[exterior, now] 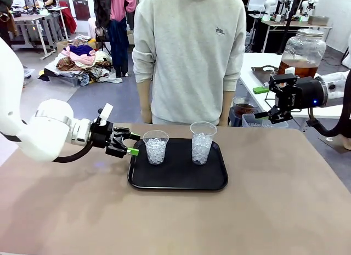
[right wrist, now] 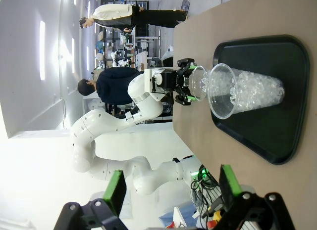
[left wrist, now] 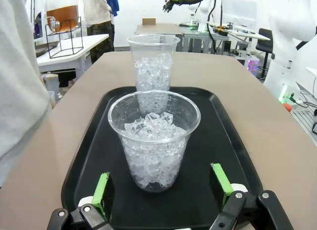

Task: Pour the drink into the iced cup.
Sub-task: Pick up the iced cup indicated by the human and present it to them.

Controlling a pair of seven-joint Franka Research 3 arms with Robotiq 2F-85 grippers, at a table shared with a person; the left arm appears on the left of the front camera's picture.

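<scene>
Left jaws: apart, green pads [left wrist: 103,188] flanking the base of the short cup [left wrist: 154,141], with a gap showing on each side.
Left gripper [exterior: 135,143]: held level and low at the left edge of the tray [exterior: 178,181], pointing right.
Short cup: clear plastic, upright, heaped with ice, on the tray's left half.
Right jaws: apart, nothing between them.
Right gripper [exterior: 262,103]: raised at the far right, well apart from the tray, beside the person's [exterior: 189,52] arm.
Tall cup [exterior: 202,142]: clear, upright, iced, on the tray's right half, apart from the short cup.
In the way: the short cup stands between the left gripper and the tall cup.
Tray: black, flat on the brown table [exterior: 274,200], near its far edge.
Drink [exterior: 296,69]: amber, in the lower part of a lidded glass jar [exterior: 303,44] on a white side table [exterior: 249,60] behind the right gripper.
Person: standing at the far edge, directly behind the tray, arms down.
</scene>
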